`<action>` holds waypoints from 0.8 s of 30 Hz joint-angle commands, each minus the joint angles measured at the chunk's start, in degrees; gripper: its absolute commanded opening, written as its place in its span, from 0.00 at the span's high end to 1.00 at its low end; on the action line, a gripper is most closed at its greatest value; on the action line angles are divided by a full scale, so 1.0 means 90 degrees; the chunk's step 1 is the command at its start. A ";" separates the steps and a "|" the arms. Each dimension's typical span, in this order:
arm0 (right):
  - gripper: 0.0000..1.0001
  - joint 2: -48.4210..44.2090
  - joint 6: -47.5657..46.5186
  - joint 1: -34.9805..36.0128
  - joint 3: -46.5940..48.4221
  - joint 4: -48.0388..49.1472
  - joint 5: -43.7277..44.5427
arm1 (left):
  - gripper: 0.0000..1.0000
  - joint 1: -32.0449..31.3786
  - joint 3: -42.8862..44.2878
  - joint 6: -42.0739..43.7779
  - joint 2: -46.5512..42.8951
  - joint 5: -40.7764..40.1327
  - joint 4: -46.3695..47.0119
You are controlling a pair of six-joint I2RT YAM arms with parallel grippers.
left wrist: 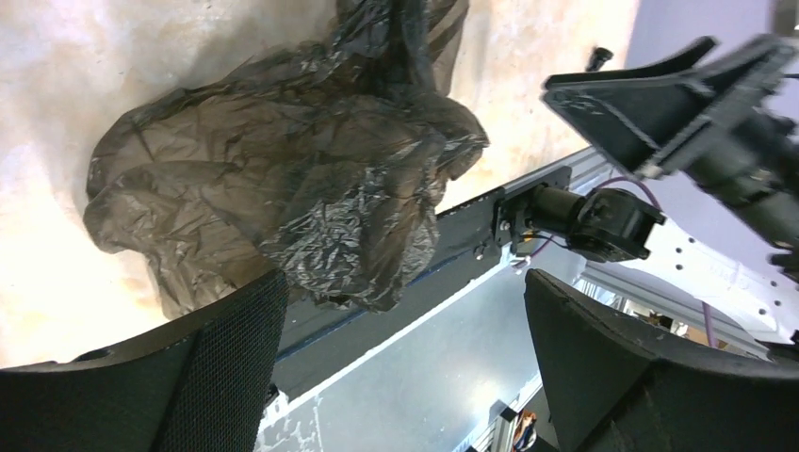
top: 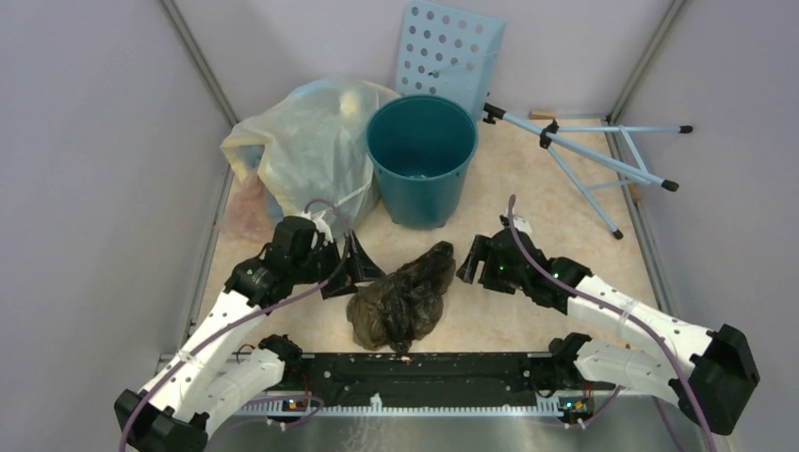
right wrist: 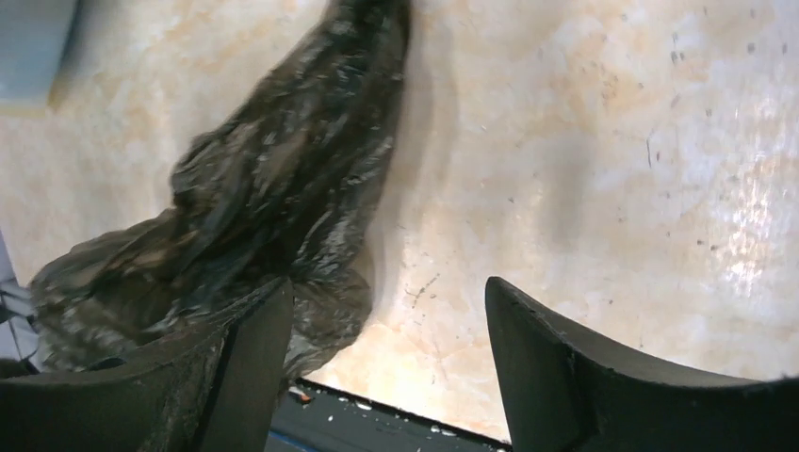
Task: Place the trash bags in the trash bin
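The dark, crinkly trash bag (right wrist: 254,207) lies slumped on the pale marbled table (right wrist: 612,169), running from top centre down to the lower left. The right gripper (right wrist: 386,292) has its jaws spread, one finger close to the bag and the other over bare tabletop.

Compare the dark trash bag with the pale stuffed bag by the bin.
Dark grey trash bag lies limp and crumpled mid-table; pale yellowish bag stands stuffed, much bulkier. The dark one is apart from the teal bin; the pale one sits beside it. Both are translucent plastic.
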 commanded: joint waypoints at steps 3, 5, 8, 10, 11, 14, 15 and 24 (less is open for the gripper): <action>0.30 0.0092 0.1365 -0.0081 -0.0578 0.1294 0.0703 | 0.01 -0.0116 0.0027 -0.0262 -0.0073 0.0135 0.0403; 0.31 0.0421 0.1646 -0.0081 -0.0609 0.1457 0.0870 | 0.01 -0.0252 0.0073 -0.0304 0.0000 -0.0038 0.0376; 0.33 0.1014 0.1905 -0.0117 -0.0614 0.1841 0.0842 | 0.01 -0.0645 0.0357 -0.0173 0.0121 -0.0639 0.0260; 0.33 0.1303 0.1919 -0.0166 -0.0643 0.2320 0.0648 | 0.01 -0.0753 0.0605 0.0121 0.0272 -0.0921 0.0074; 0.33 0.1471 0.1927 -0.0169 -0.0576 0.2414 0.0641 | 0.01 -0.0791 0.0711 0.0263 0.0363 -0.1017 0.0006; 0.33 0.1919 0.1896 -0.0205 -0.0350 0.2481 0.0655 | 0.01 -0.0922 0.1057 0.0753 0.0658 -0.1302 -0.0173; 0.34 0.2028 0.1887 -0.0249 -0.0287 0.2516 0.0653 | 0.01 -0.0993 0.1168 0.0900 0.0774 -0.1401 -0.0227; 0.46 0.2965 0.1481 -0.0589 0.0038 0.3054 -0.0224 | 0.01 -0.1572 0.1435 0.1424 0.1336 -0.1652 -0.0064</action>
